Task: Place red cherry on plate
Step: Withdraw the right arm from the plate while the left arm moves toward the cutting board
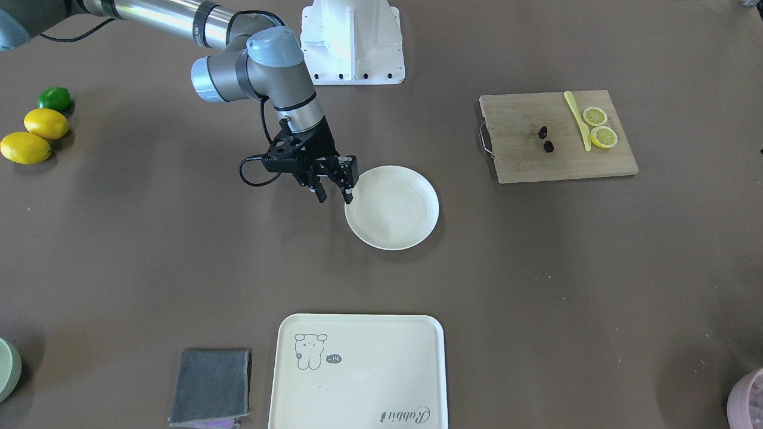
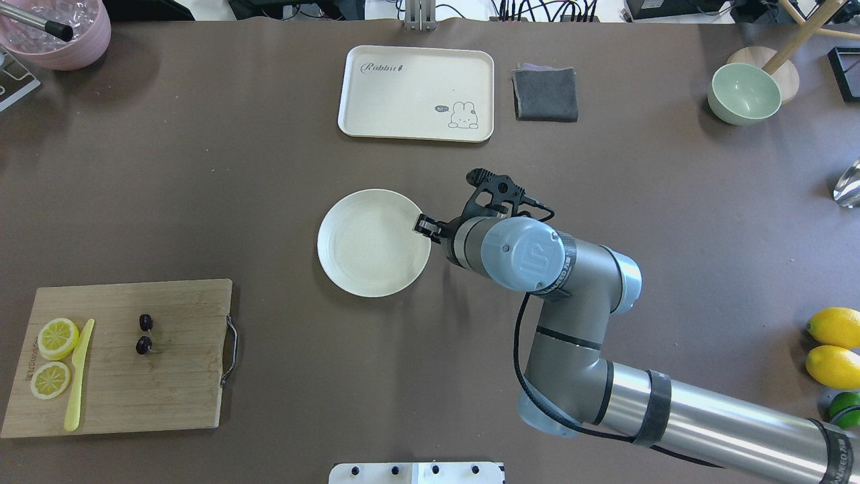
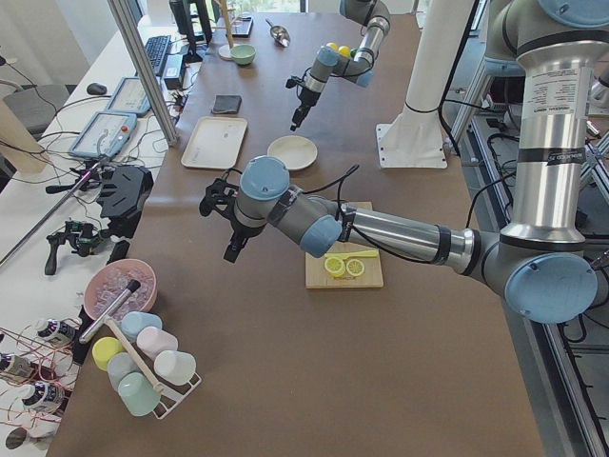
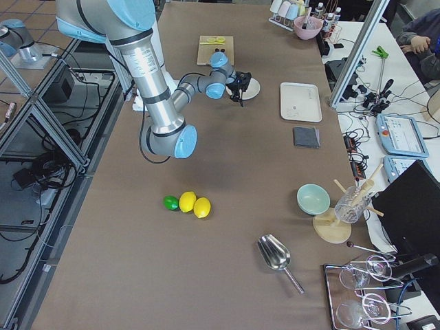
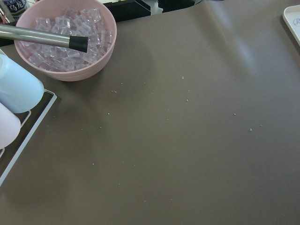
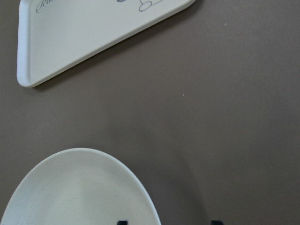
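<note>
The red cherry [image 1: 548, 146] [image 2: 143, 345], two tiny dark fruits on green stems, lies on the wooden cutting board [image 1: 518, 158] [image 2: 175, 376], with no gripper near it. The round cream plate [image 1: 396, 208] [image 2: 373, 249] [image 6: 79, 187] stands empty mid-table. My right gripper [image 1: 335, 195] [image 2: 424, 228] is open at the plate's rim on the robot's right, its fingertips on either side of that edge and holding nothing. My left gripper [image 3: 232, 251] shows only in the exterior left view, above bare table beside the pink bowl; it is open.
Two lemon slices [image 1: 599, 126] and a yellow knife [image 1: 577, 119] share the board. A cream tray [image 1: 357, 381] and grey cloth [image 1: 211, 384] lie beyond the plate. Lemons and a lime [image 1: 58, 99] sit at the robot's right end, a pink bowl of ice [image 5: 70, 42] at its left.
</note>
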`<state>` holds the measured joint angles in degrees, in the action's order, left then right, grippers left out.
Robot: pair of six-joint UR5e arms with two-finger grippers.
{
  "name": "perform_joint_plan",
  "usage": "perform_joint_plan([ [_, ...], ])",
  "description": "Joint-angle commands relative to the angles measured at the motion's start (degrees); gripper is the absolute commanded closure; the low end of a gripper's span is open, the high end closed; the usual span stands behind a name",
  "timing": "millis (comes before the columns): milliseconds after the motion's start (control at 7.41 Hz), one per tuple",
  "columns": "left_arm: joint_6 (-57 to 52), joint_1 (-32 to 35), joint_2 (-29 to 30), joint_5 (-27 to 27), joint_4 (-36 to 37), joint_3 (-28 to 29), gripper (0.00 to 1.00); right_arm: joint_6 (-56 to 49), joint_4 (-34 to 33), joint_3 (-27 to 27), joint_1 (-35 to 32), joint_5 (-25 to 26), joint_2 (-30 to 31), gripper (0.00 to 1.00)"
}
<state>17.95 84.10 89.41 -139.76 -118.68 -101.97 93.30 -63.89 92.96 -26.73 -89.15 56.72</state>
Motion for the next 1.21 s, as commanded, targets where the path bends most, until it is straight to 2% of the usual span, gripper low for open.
perform_joint_plan([
  [0, 21.0, -9.3, -0.4, 1.8, -8.4, -1.0, 0.02, -11.6, -7.6, 7.9, -12.4, -13.6, 5.6, 0.00],
  [135, 29.7, -16.4, -1.3, 9.1, -8.7, -4.7, 0.02, -20.7, -10.5, 10.6, -19.9, -20.4, 9.1, 0.00],
  [270, 36.2, -24.6, -3.5, 16.5, -8.6, -8.6, 0.02, -28.9, -11.2, 11.2, -26.8, -26.4, 12.4, 0.00],
  [540, 44.4, -36.3, -6.5, 26.4, -8.6, -11.9, 0.02, -47.4, -11.4, 10.6, -39.2, -35.0, 19.4, 0.00],
  [810, 45.9, -43.6, -9.4, 31.5, -8.8, -13.0, 0.02, -61.3, -13.8, 10.5, -47.8, -39.2, 24.0, 0.00],
  [944, 45.8, -48.0, -10.0, 35.1, -9.1, -12.9, 0.03, -62.3, -13.8, 10.5, -48.3, -39.5, 24.7, 0.00],
  [1079, 45.9, -52.2, -10.1, 37.9, -9.1, -12.6, 0.16, -62.3, -13.7, 10.5, -48.3, -39.4, 24.8, 0.00],
])
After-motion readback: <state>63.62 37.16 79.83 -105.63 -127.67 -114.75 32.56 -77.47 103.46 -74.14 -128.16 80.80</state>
